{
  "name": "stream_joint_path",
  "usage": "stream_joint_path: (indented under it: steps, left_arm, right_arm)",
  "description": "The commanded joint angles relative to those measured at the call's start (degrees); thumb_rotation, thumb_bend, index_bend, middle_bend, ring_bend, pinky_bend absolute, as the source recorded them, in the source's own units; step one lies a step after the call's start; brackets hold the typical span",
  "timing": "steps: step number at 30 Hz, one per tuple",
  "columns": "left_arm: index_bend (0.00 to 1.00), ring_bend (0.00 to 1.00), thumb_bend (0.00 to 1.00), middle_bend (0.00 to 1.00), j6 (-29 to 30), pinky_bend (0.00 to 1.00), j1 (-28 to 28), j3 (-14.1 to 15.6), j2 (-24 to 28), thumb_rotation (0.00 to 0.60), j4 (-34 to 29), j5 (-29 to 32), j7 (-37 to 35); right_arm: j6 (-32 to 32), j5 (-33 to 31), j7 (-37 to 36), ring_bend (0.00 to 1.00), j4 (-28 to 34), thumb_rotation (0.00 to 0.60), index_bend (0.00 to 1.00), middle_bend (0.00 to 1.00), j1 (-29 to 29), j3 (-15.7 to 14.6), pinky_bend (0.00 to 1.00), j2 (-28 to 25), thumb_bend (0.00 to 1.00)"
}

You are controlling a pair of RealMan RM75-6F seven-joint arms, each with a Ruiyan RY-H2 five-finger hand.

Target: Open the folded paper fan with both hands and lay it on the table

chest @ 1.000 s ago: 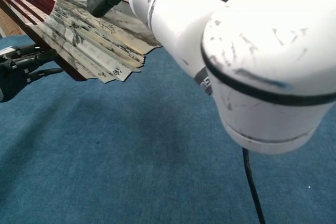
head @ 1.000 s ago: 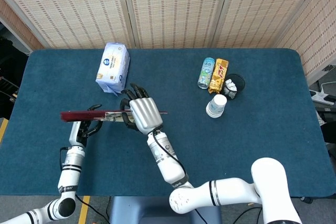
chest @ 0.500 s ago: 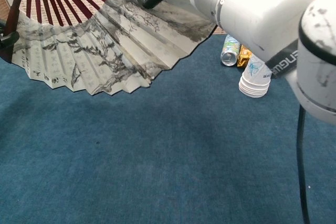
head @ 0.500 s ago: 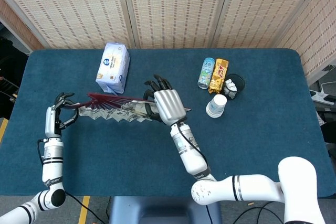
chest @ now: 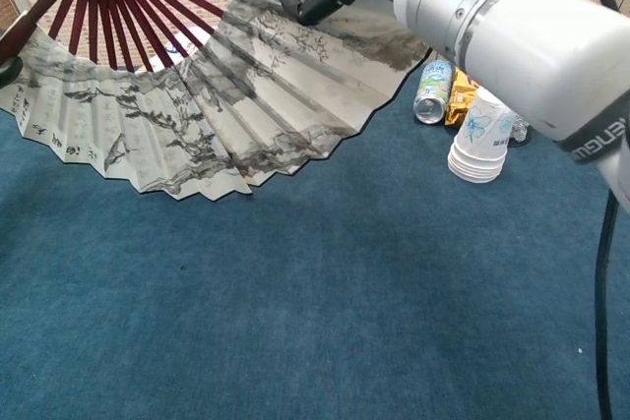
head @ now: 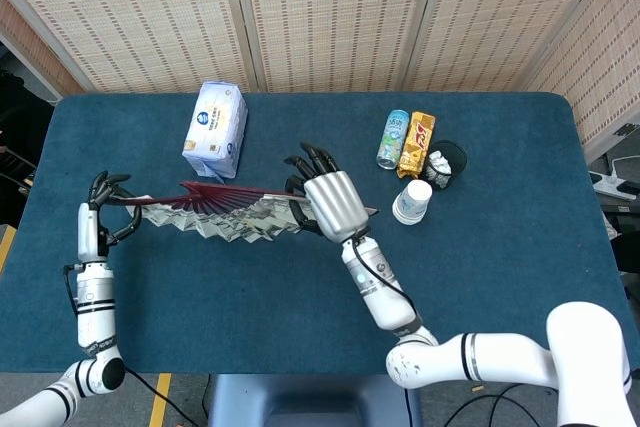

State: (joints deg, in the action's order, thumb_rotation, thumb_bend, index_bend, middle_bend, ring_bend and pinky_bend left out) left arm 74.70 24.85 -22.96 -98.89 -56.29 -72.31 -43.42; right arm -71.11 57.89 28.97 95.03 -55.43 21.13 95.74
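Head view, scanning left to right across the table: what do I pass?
Left robot hand → paper fan → right robot hand → drink can → snack packet → black cup with crumpled paper.

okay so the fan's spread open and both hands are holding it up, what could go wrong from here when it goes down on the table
1. The paper fan is held at opposite ends by the left hand and the right hand; uneven lowering or further pulling apart might strain or tear the pleats.
2. If one hand lets go early, the fan could fold partly shut again.
3. The tissue pack lies just behind the fan; drifting that way could catch the ribs on it.
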Motion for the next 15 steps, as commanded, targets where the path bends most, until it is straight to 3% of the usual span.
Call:
stream_joint_path:
  steps: [1, 8, 15]
  left_arm:
    - [0.8, 0.06, 0.68, 0.26, 1.1, 0.19, 1.3, 0.5, -1.8, 0.6, 3.6, -1.3, -0.4]
    - [0.8, 0.06, 0.68, 0.26, 2.9, 0.18, 2.8, 1.0, -5.1, 0.6, 9.9, -2.4, -2.0]
    - [0.8, 0.06, 0.68, 0.26, 3.9, 0.18, 4.8, -0.5, -7.1, 0.6, 14.2, -1.8, -3.7]
  right_arm:
    - [-0.5, 4.8, -1.0, 0.0, -0.3, 0.6, 0.76, 0.19, 1.3, -2.2, 0.11, -2.4, 0.58]
    - [-0.9, 11.6, -3.6, 0.0, -1.8, 0.6, 0.76, 0.19, 2.9, -5.1, 0.11, -3.8, 0.58]
    - [-3.0, 18.7, -4.7, 0.0, -3.1, 0.6, 0.76, 0.19, 3.9, -6.4, 0.11, -4.8, 0.58]
